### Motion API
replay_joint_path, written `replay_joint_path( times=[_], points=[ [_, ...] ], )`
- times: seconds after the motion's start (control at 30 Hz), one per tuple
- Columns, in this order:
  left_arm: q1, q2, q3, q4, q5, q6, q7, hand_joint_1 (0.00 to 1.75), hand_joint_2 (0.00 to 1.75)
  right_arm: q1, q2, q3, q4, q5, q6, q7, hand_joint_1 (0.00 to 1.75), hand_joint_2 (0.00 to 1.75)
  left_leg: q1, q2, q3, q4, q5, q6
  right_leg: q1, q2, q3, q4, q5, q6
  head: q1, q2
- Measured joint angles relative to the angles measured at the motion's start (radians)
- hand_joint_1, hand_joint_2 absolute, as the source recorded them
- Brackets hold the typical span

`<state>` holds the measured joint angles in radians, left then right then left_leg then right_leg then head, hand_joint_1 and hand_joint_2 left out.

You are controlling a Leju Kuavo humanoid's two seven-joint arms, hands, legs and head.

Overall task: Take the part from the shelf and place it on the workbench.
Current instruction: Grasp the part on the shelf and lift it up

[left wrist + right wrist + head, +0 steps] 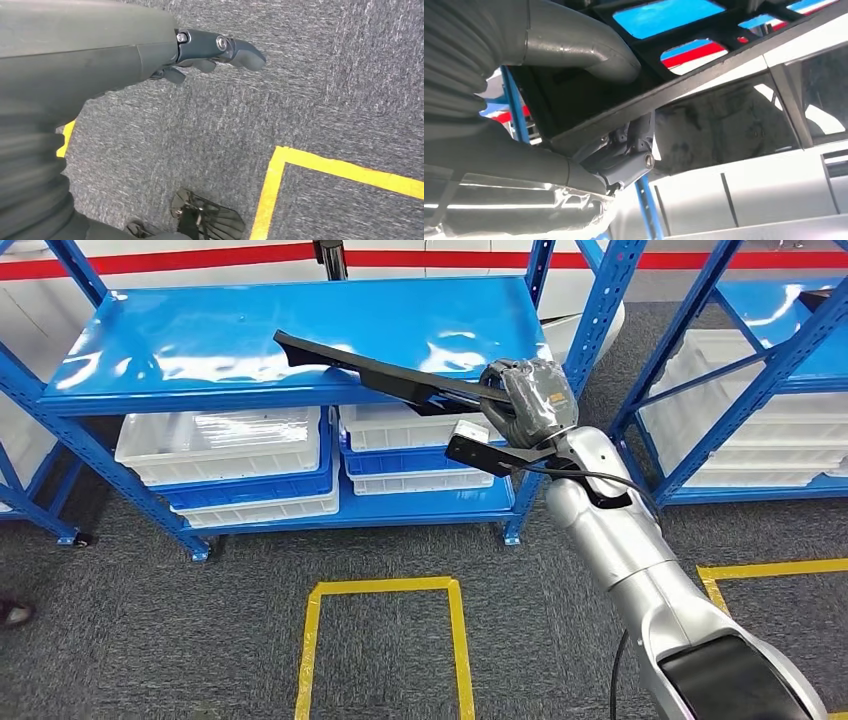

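While its ribbed grey right hand [525, 400] is gripping one end of the long, thin black plastic part [375, 370], the far end is stretching away over the glossy blue metal shelf [200, 340]. Hanging above coarse grey carpet [300, 90], the left hand [210, 52] is holding nothing, fingers loosely apart.

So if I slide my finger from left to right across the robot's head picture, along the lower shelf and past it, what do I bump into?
Blue shelf leg → white bin → stacked white and blue bins → right hand holding the long black part → second blue shelf's white bins.
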<state>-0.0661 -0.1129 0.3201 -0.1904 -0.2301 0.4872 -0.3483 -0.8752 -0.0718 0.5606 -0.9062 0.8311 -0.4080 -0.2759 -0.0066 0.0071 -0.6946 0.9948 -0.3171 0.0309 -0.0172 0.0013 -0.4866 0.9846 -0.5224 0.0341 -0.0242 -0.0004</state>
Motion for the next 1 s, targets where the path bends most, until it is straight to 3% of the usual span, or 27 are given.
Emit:
replay_joint_path(
  times=[0.03, 0.1, 0.13, 0.23, 0.27, 0.3, 0.33, 0.4, 0.43, 0.47, 0.53, 0.57, 0.63, 0.67, 0.73, 0.77, 0.8, 0.83, 0.9, 0.97, 1.0],
  points=[
    [0.002, 0.000, 0.000, 0.000, 0.000, 0.000, 0.000, 0.00, 1.75, 0.000, 0.001, 0.000, -0.001, 0.000, 0.002, 0.000, 1.64, 1.75, 0.000, -0.001, -0.006, -0.003, 0.014, -0.003, -0.003, 0.001, -0.006, -0.013, 0.001, -0.007, -0.001, 0.000],
    [0.009, 0.001, 0.000, 0.000, 0.001, -0.002, -0.002, 0.00, 1.75, 0.002, 0.004, 0.001, 0.003, 0.000, 0.008, 0.001, 1.64, 1.75, 0.003, -0.002, -0.021, 0.007, -0.001, -0.011, -0.011, -0.001, -0.017, -0.013, 0.021, -0.021, -0.001, 0.000],
    [0.013, 0.002, 0.000, 0.001, 0.001, -0.002, -0.002, 0.00, 1.75, 0.003, 0.006, 0.001, 0.004, 0.001, 0.011, 0.002, 1.64, 1.75, 0.005, -0.003, -0.032, 0.037, -0.035, -0.017, -0.016, -0.002, -0.024, -0.014, 0.030, -0.031, -0.003, 0.000],
    [0.013, 0.001, 0.000, 0.001, 0.005, -0.004, -0.004, 0.00, 1.75, -0.011, 0.023, 0.001, 0.010, 0.004, 0.017, 0.005, 1.64, 1.75, 0.017, -0.006, -0.082, 0.261, -0.198, -0.038, -0.012, -0.005, -0.052, -0.012, 0.059, -0.049, -0.007, 0.000],
    [0.011, 0.001, 0.000, 0.001, 0.006, -0.004, -0.004, 0.00, 1.75, -0.018, 0.029, 0.001, 0.014, 0.006, 0.017, 0.006, 1.64, 1.75, 0.021, -0.006, -0.088, 0.325, -0.219, -0.042, -0.011, -0.005, -0.063, -0.011, 0.069, -0.049, -0.008, 0.000],
    [0.010, 0.001, 0.000, 0.001, 0.008, -0.004, -0.005, 0.00, 1.75, -0.021, 0.033, 0.001, 0.017, 0.008, 0.017, 0.006, 1.64, 1.75, 0.024, -0.006, -0.080, 0.346, -0.210, -0.043, -0.011, -0.005, -0.071, -0.010, 0.075, -0.048, -0.008, 0.000],
    [0.009, 0.001, 0.000, 0.001, 0.009, -0.004, -0.004, 0.00, 1.75, -0.025, 0.038, 0.001, 0.022, 0.010, 0.017, 0.006, 1.64, 1.75, 0.025, -0.006, -0.046, 0.324, -0.185, -0.041, -0.010, -0.005, -0.081, -0.008, 0.083, -0.044, -0.008, 0.000],
    [0.007, 0.002, 0.001, 0.001, 0.010, -0.004, -0.004, 0.00, 1.75, -0.031, 0.048, 0.001, 0.031, 0.014, 0.017, 0.005, 1.64, 1.75, 0.026, -0.010, 0.060, 0.205, -0.151, -0.031, -0.009, -0.004, -0.097, -0.005, 0.096, -0.037, -0.009, 0.000],
    [0.006, 0.003, 0.001, 0.000, 0.010, -0.004, -0.004, 0.00, 1.75, -0.036, 0.053, 0.001, 0.036, 0.016, 0.016, 0.003, 1.64, 1.75, 0.023, -0.012, 0.121, 0.123, -0.148, -0.023, -0.006, -0.003, -0.103, -0.003, 0.103, -0.033, -0.008, 0.000],
    [0.004, 0.005, 0.002, 0.000, 0.010, -0.004, -0.004, 0.00, 1.75, -0.042, 0.057, 0.000, 0.042, 0.017, 0.015, 0.001, 1.64, 1.75, 0.021, -0.014, 0.160, 0.068, -0.159, -0.017, -0.004, -0.003, -0.105, -0.002, 0.108, -0.027, -0.008, 0.000],
    [0.001, 0.006, 0.004, 0.000, 0.011, -0.003, -0.005, 0.00, 1.75, -0.054, 0.063, 0.000, 0.054, 0.019, 0.014, -0.002, 1.64, 1.75, 0.015, -0.014, 0.189, 0.015, -0.171, -0.010, -0.004, -0.004, -0.114, -0.003, 0.123, -0.013, -0.007, 0.000],
    [0.000, 0.006, 0.005, 0.000, 0.011, -0.003, -0.005, 0.00, 1.75, -0.059, 0.066, 0.000, 0.060, 0.019, 0.014, -0.004, 1.64, 1.75, 0.013, -0.013, 0.186, 0.009, -0.167, -0.006, -0.004, -0.004, -0.118, -0.006, 0.131, -0.005, -0.007, 0.000],
    [-0.001, 0.005, 0.007, 0.000, 0.011, -0.004, -0.004, 0.00, 1.75, -0.067, 0.070, -0.002, 0.073, 0.018, 0.012, -0.007, 1.64, 1.75, 0.013, -0.007, 0.173, -0.008, -0.143, 0.011, -0.003, -0.003, -0.145, 0.025, 0.102, -0.004, -0.006, 0.000],
    [-0.002, 0.005, 0.008, 0.000, 0.011, -0.004, -0.004, 0.00, 1.75, -0.070, 0.070, -0.003, 0.078, 0.018, 0.011, -0.007, 1.64, 1.75, 0.014, -0.004, 0.163, -0.017, -0.129, 0.020, -0.002, -0.003, -0.166, 0.068, 0.067, -0.009, -0.004, 0.000],
    [-0.003, 0.004, 0.009, 0.000, 0.011, -0.005, -0.004, 0.00, 1.75, -0.073, 0.070, -0.005, 0.087, 0.018, 0.010, -0.008, 1.64, 1.75, 0.014, -0.001, 0.135, -0.021, -0.105, 0.028, -0.002, -0.002, -0.216, 0.208, -0.016, -0.018, -0.001, 0.000],
    [-0.003, 0.005, 0.010, 0.000, 0.011, -0.005, -0.004, 0.00, 1.75, -0.072, 0.070, -0.006, 0.091, 0.018, 0.010, -0.009, 1.64, 1.75, 0.014, -0.001, 0.120, -0.021, -0.094, 0.028, -0.003, -0.002, -0.231, 0.273, -0.036, -0.013, 0.000, 0.000],
    [-0.003, 0.004, 0.010, 0.000, 0.011, -0.005, -0.004, 0.00, 1.75, -0.071, 0.070, -0.006, 0.095, 0.018, 0.010, -0.009, 1.64, 1.75, 0.014, -0.001, 0.106, -0.020, -0.084, 0.027, -0.003, -0.002, -0.236, 0.314, -0.038, -0.004, 0.000, 0.000],
    [-0.003, 0.004, 0.010, 0.000, 0.011, -0.005, -0.004, 0.00, 1.75, -0.071, 0.070, -0.006, 0.098, 0.018, 0.010, -0.010, 1.64, 1.75, 0.014, 0.000, 0.092, -0.018, -0.074, 0.025, -0.004, -0.002, -0.224, 0.321, -0.020, 0.009, 0.000, 0.000],
    [-0.003, 0.003, 0.010, 0.000, 0.011, -0.005, -0.003, 0.00, 1.75, -0.072, 0.070, -0.007, 0.104, 0.017, 0.010, -0.012, 1.64, 1.75, 0.014, 0.000, 0.065, -0.010, -0.057, 0.017, -0.005, -0.003, -0.145, 0.223, 0.028, 0.026, 0.001, 0.000],
    [-0.003, 0.002, 0.011, 0.000, 0.010, -0.005, -0.002, 0.00, 1.75, -0.076, 0.073, -0.009, 0.106, 0.017, 0.009, -0.012, 1.64, 1.75, 0.011, 0.000, 0.039, 0.003, -0.041, 0.006, 0.000, -0.001, -0.043, 0.064, 0.031, 0.018, 0.000, 0.000],
    [-0.004, 0.002, 0.011, 0.000, 0.010, -0.005, -0.002, 0.00, 1.75, -0.077, 0.074, -0.010, 0.107, 0.017, 0.009, -0.012, 1.64, 1.75, 0.010, 0.000, 0.030, 0.006, -0.032, 0.001, 0.003, 0.000, -0.015, 0.015, 0.022, 0.010, 0.000, 0.000]
  ],
)
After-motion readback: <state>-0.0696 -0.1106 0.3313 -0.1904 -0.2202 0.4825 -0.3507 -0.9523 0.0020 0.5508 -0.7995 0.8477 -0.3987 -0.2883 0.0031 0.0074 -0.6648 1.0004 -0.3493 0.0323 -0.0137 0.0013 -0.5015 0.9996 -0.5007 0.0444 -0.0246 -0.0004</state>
